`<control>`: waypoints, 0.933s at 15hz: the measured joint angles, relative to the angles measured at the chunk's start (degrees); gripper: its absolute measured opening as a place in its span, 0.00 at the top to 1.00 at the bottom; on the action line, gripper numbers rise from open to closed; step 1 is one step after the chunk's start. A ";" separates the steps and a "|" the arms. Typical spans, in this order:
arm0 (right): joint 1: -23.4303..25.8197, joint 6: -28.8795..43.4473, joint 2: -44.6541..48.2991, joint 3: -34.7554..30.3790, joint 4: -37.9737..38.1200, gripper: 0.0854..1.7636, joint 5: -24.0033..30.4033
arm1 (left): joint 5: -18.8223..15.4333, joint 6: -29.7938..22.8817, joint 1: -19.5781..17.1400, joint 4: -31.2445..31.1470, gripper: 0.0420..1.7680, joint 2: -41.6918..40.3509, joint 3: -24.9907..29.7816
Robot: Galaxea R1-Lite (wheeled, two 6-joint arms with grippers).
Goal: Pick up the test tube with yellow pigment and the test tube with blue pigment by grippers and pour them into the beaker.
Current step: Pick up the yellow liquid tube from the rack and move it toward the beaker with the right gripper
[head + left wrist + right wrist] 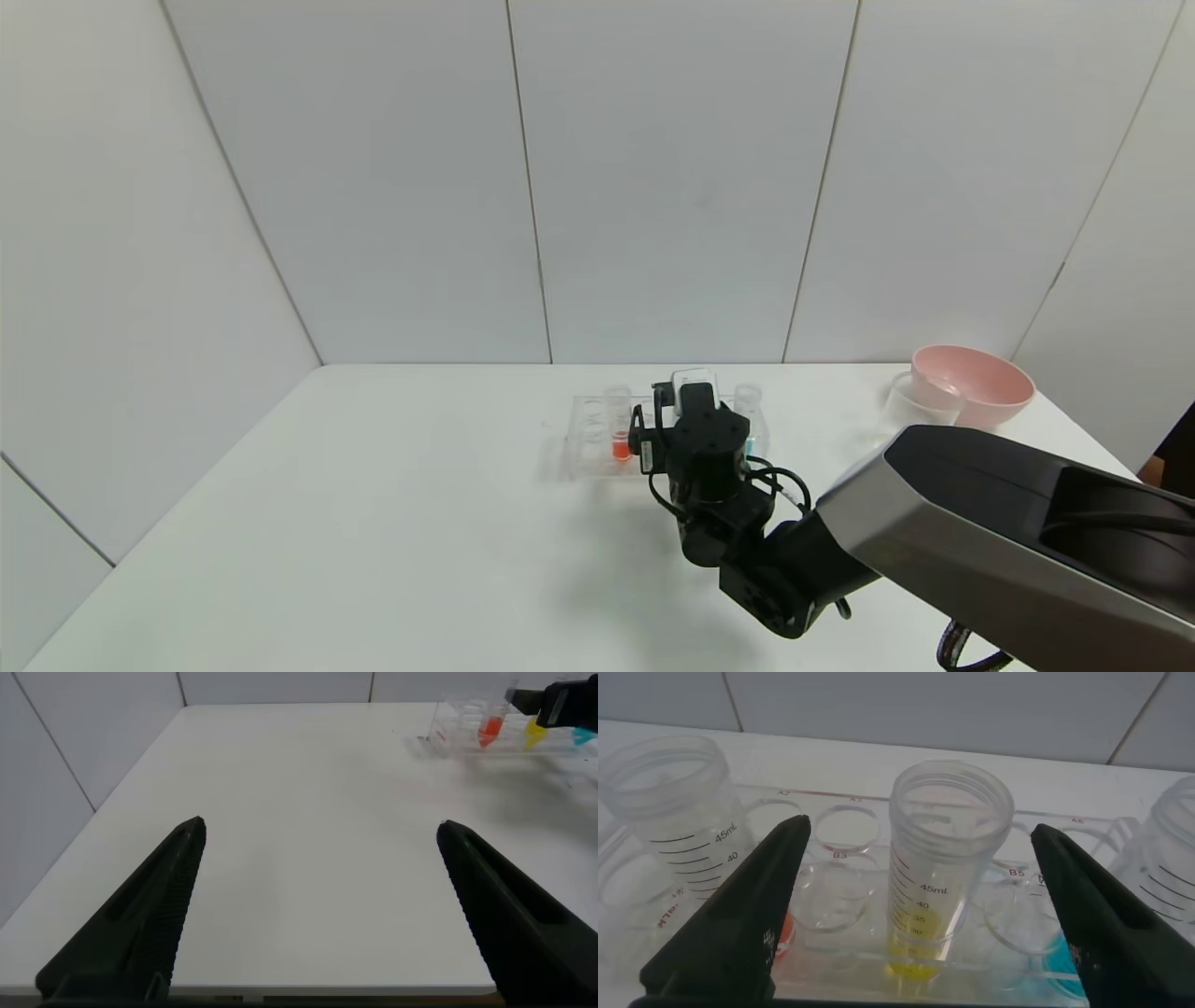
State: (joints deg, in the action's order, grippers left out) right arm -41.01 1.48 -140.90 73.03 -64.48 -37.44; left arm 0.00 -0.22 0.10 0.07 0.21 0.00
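Right wrist view: my right gripper (920, 915) is spread wide, its two black fingers (738, 915) flanking the test tube with yellow pigment (945, 863) without touching it. That tube stands upright in the clear rack (845, 849), long axis vertical, open mouth up, with the yellow liquid pooled at its foot near the lower centre of the frame. The test tube with blue pigment (1167, 887) stands upright at the right edge, cyan showing at its base. A third tube (677, 821) at the upper left, with orange-red liquid, is upright as well.

In the head view the rack sits just right of centre on the white table (373, 523), with my right gripper (695, 392) over it, hiding the yellow tube. The beaker (920, 401) stands upright at the right of the frame, close beside a pink bowl (976, 383), well apart from the rack. Pale grey panelled walls (653, 168) close in the table behind and on both sides.

In the left wrist view my left gripper (318, 905) hangs with fingers parted above bare tabletop, holding nothing, with the rack far off in the upper right of the frame.
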 joint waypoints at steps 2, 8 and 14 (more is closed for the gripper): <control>0.22 -0.13 -0.22 0.37 0.05 0.03 0.00 | 0.00 -0.02 0.00 -0.02 0.00 0.00 0.00; 0.77 -0.15 -0.74 0.80 0.07 0.22 -0.11 | -0.02 0.00 0.00 0.00 0.00 0.00 0.00; 0.90 -0.13 -0.85 0.74 0.00 0.73 -0.28 | 0.00 -0.02 0.00 0.00 0.00 0.00 0.00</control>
State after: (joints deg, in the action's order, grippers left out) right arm -40.11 1.34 -141.75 73.78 -64.48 -37.72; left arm 0.00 -0.24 0.10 0.07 0.21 0.00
